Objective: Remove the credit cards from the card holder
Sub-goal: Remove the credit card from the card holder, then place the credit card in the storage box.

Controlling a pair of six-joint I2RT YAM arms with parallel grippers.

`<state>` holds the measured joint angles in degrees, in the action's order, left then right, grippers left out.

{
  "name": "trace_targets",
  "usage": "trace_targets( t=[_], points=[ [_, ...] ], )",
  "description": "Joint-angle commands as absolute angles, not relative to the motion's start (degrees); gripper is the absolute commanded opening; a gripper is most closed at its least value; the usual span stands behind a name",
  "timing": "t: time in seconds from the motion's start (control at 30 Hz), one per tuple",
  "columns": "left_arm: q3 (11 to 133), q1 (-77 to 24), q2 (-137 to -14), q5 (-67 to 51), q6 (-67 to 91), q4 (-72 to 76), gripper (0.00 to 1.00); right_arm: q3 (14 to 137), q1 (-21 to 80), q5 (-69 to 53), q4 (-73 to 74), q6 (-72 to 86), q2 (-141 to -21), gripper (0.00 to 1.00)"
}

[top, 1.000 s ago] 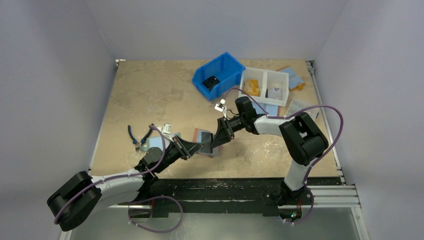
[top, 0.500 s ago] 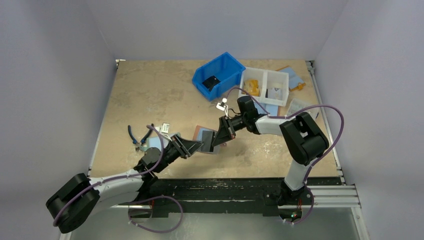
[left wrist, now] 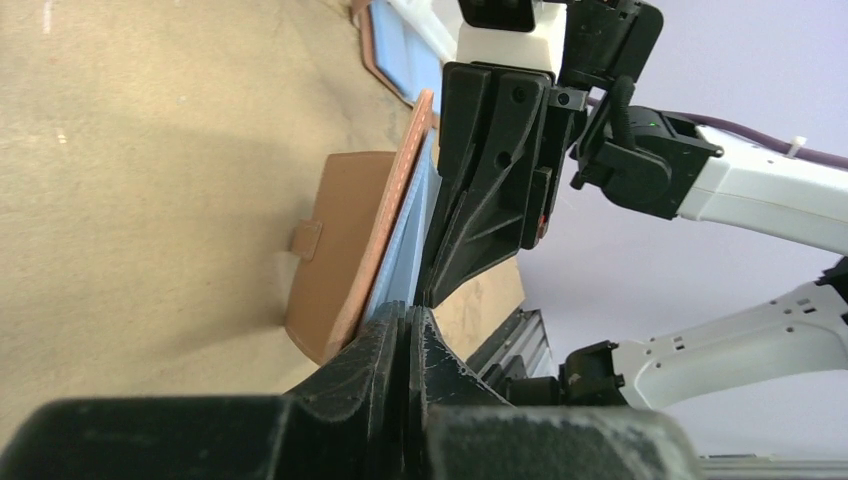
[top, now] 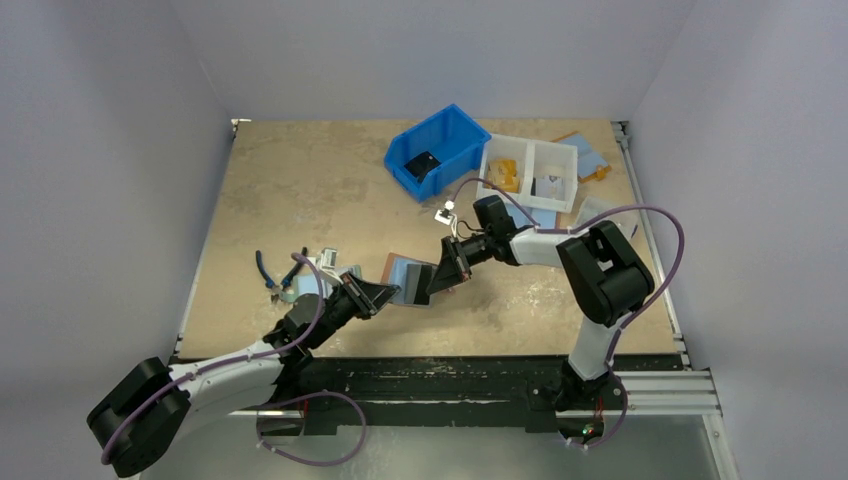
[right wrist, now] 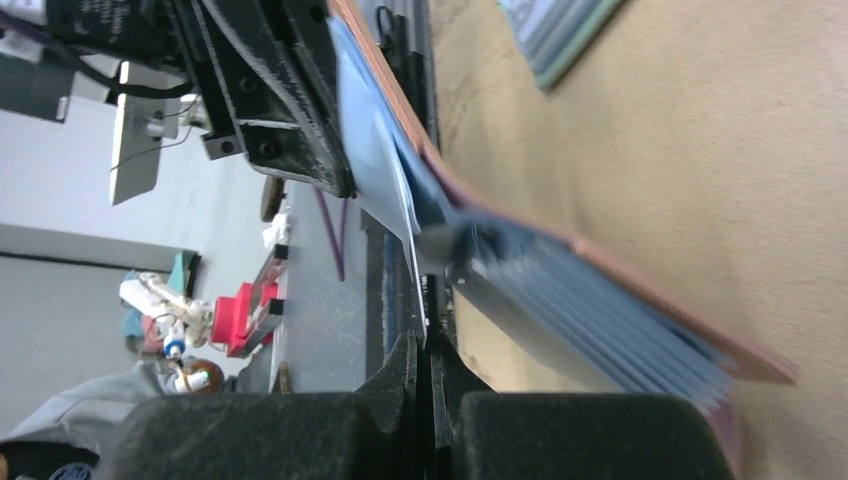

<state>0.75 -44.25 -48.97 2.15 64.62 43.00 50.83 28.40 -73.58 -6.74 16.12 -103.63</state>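
L fingers (left wrist: 370,365) clamp the card holder (left wrist: 340,250); R fingers (right wrist: 395,385) pinch a thin black card in it; pull crooked & it slips.

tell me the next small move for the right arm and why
Probably draw the right gripper back toward its base: it looks shut on a thin black card, while the left gripper pinches the open card holder, bracing it.

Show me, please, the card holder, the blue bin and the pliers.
card holder (left wrist: 335,240): left wrist view, brown outer flap.
blue bin (top: 470,125): top external view, far wall.
pliers (top: 266,270): top external view, blue handle.
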Motion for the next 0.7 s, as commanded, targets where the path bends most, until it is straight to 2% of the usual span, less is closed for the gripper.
trace_targets(
  t=[0.0, 0.23, 0.47, 0.67],
  points=[
    [-2.97, -43.64, -47.07, 4.62, 62.05, 38.94, 0.0, 54.31, 27.13, -69.38, 0.67, 8.44, -105.39, 0.0],
    [-1.28, -43.16, -42.29, 9.54, 59.76, 25.65, 0.0, 57.44, 25.62, -66.24, 11.03, -1.42, -105.49, 0.0],
    [4.22, -42.97, -42.98, 12.09, 56.44, 12.47, 0.0, 65.1, 25.04, -58.99, 28.49, -22.27, -96.85, 0.0],
    [8.04, -42.96, -44.39, 7.64, 53.13, 8.89, 0.0, 67.45, 24.52, -43.8, 29.39, -28.24, -86.42, 0.0]
  ],
)
